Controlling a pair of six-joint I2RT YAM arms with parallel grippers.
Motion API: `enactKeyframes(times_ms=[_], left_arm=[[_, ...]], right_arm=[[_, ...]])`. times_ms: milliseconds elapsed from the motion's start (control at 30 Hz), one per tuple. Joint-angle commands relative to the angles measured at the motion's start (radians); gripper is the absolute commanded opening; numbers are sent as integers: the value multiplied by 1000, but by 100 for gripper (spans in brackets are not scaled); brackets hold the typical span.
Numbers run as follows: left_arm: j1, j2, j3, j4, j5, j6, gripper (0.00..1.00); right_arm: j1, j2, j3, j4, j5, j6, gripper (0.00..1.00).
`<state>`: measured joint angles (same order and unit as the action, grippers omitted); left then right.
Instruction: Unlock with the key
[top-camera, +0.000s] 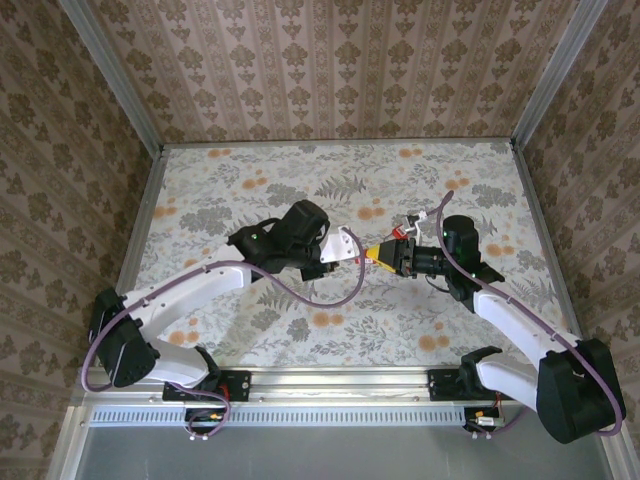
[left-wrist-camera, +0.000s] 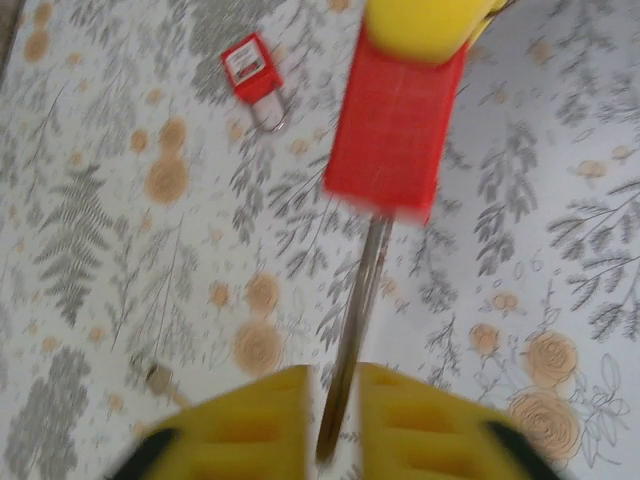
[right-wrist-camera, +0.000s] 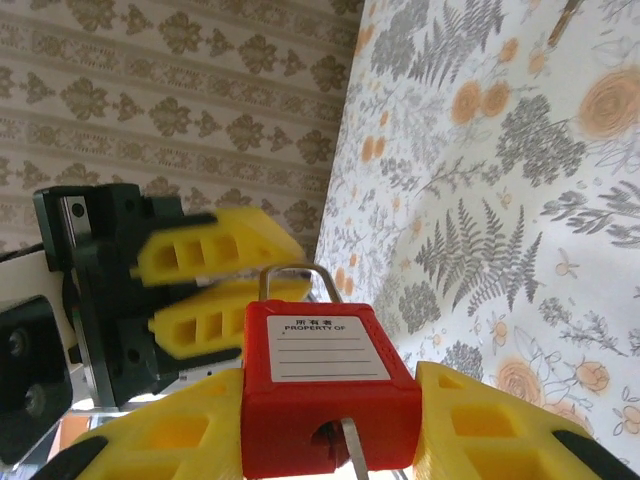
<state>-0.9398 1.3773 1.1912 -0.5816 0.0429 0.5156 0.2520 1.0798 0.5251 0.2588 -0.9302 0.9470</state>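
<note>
My right hand clamps the red lock by its sides. That leaves the shackle jutting toward my left hand and the keyhole end facing my right wrist. A metal sliver sits in that hole; it may be the key, I judge. My left fingers stand slightly apart around the shackle; whether they pinch it I cannot tell. The label reads "PROPERTY OF" above blank lines. A second lock lies on the counter, well beyond my left hand.
</note>
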Motion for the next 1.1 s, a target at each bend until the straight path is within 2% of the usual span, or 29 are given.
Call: enactKeyframes(times_ms=[0,67,100,133,167,233,267,367,467,600,800,933,1067], left_arm=[[11,-50,-14,-37,-78,-30,31],[0,-62,-22,-13,-113,-30,38],[-9,-68,-32,13,-146,-25,39],[-22,-72,-47,50,-195,-20,45],[-42,-77,-69,103,-253,-8,53],[-86,-88,-117,205,-331,35,59],[-116,-92,-147,279,-392,56,68],[-196,-86,-222,494,-513,143,77],[-264,-56,-282,697,-575,241,78],[-305,6,-297,865,-596,322,78],[-308,81,-252,878,-572,331,72],[-303,85,-243,830,-559,320,68],[-300,70,-243,772,-541,298,68]], right_arm=[[-18,-5,-10,5,19,21,21],[-17,-10,-7,-8,33,19,21],[-17,-11,-7,-13,39,20,21],[-17,-11,-7,-17,46,23,21],[-16,-10,-7,-21,56,28,21],[-14,-5,-7,-20,74,42,21],[-12,-2,-9,-17,86,57,21],[-1,2,-16,-1,122,100,21],[14,-1,-27,27,151,165,21],[45,-13,-27,38,181,214,22],[76,-34,-23,37,203,249,22],[76,-55,-21,16,209,252,22],[75,-60,-20,19,211,265,22]])
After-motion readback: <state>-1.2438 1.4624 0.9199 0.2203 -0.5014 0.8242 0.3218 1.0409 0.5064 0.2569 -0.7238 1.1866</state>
